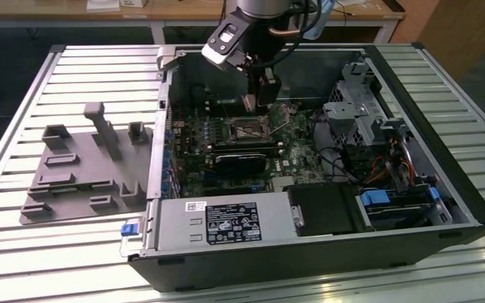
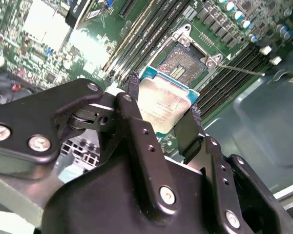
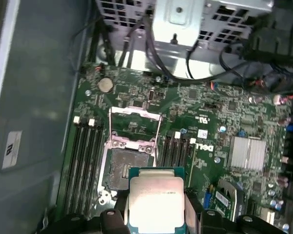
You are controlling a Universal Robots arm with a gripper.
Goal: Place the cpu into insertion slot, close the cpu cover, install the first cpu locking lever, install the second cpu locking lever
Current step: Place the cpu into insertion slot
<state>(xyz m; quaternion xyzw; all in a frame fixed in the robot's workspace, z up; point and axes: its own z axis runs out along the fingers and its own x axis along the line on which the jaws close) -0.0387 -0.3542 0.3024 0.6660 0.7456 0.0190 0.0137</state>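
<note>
While poised over motherboard point(image 3: 205, 107) inside computer case point(image 1: 432, 136) | tool point(image 2: 163, 100) clamped on cpu point(image 3: 156, 202) by opposite edges | cpu held just above insertion slot point(image 3: 123, 168), not seated | cpu cover point(image 3: 132, 144) standing open beside slot

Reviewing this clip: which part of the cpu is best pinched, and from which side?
Its two opposite thin edges, approached from the metal-top side, as the tool does here. The cpu is a flat square plate, so only its edges offer parallel faces; the fingers flank it and leave the top clear. Held this way above the insertion slot, it can probably go down level.
</note>
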